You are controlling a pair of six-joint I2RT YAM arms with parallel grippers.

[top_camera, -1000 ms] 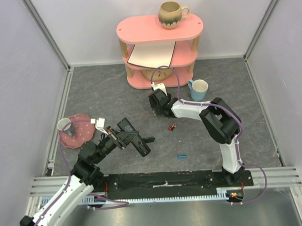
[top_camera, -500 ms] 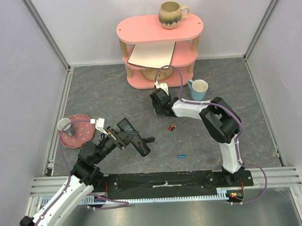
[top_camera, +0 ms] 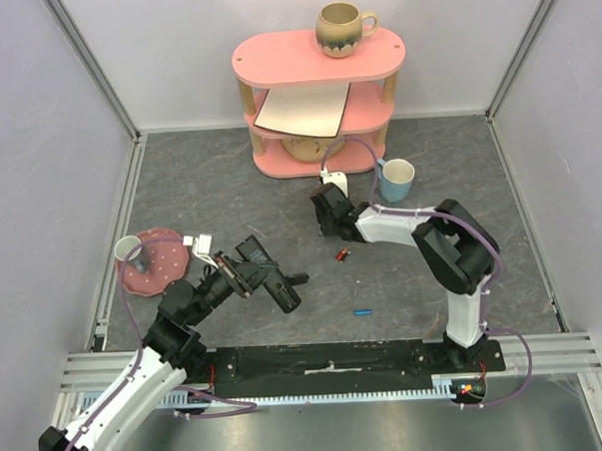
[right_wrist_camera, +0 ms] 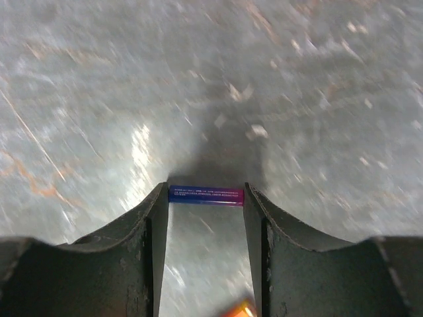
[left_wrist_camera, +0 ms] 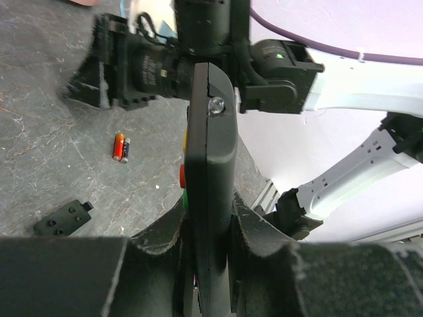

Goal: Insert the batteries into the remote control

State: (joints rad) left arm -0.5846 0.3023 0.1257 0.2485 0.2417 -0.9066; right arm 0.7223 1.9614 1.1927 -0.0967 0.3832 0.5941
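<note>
1. Low on the left of the overhead view, the left gripper (left_wrist_camera: 208, 228) is clamped on the remote control (left_wrist_camera: 210, 145). The remote stands on edge between the fingers.
2. A small blue cylinder (top_camera: 362, 311) lies on the grey table (top_camera: 200, 190), lower centre, apart from both arms.
3. A flat black plastic piece (left_wrist_camera: 63, 219) lies at the lower left of the left wrist view.
4. An orange and a black cell lie side by side at the centre.
5. Just above them, the right gripper (right_wrist_camera: 205, 206) points down, its fingers pinching a purple-blue battery (right_wrist_camera: 205, 195) end to end.
6. A pink plate (top_camera: 161, 267) sits at the left and a blue mug (top_camera: 396, 178) right of centre.
7. A pink shelf (top_camera: 314, 60) at the top carries a brown mug (top_camera: 342, 29).
</note>
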